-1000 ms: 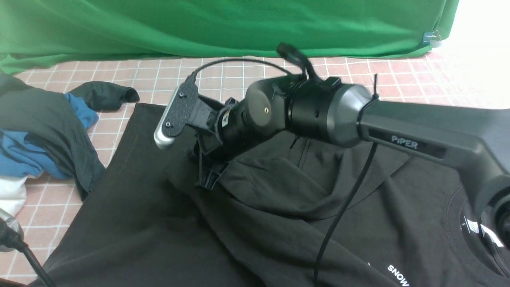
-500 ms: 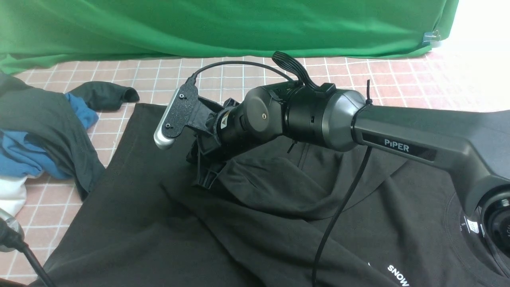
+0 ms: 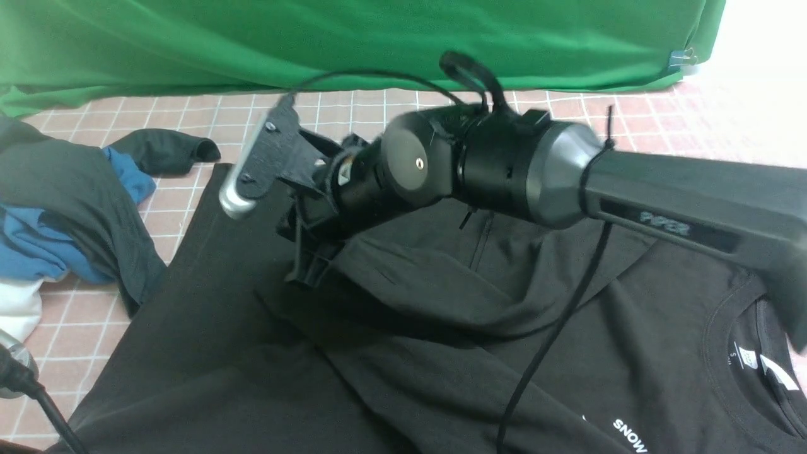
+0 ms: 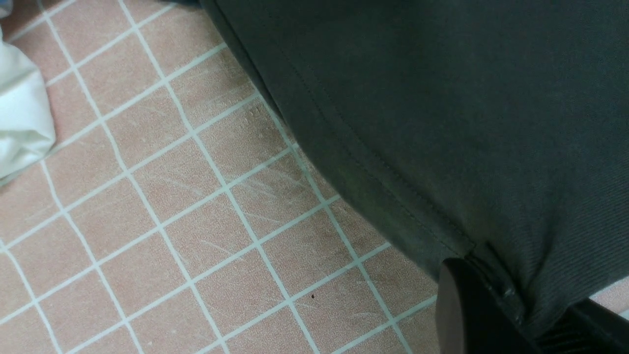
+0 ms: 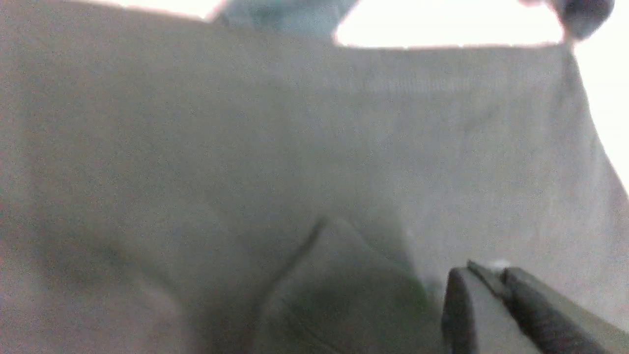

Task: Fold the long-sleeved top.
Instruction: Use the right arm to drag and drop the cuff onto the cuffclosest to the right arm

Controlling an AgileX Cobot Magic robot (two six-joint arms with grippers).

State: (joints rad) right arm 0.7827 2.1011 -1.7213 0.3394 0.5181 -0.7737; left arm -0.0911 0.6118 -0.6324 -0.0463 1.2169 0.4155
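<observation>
The long-sleeved top (image 3: 441, 378) is black and lies spread over the pink tiled surface. Its round neck (image 3: 756, 353) and white "SNOW" lettering (image 3: 630, 435) are at the near right. My right arm reaches across it from the right. The right gripper (image 3: 307, 268) is shut, and a raised fold of sleeve (image 3: 403, 265) runs up to its jaws. In the right wrist view the closed gripper (image 5: 484, 270) sits right against the grey-looking cloth (image 5: 245, 147). My left gripper (image 4: 516, 305) is shut on the top's stitched hem (image 4: 393, 196) well above the tiles.
A pile of dark grey and blue garments (image 3: 63, 208) with a white cloth (image 3: 16, 309) lies at the left. A green backdrop (image 3: 378, 38) hangs along the far edge. A black cable (image 3: 542, 353) droops from the right arm over the top.
The right gripper has risen and shifted left, and the sleeve fold has lifted with it. The pile at the left has not moved.
</observation>
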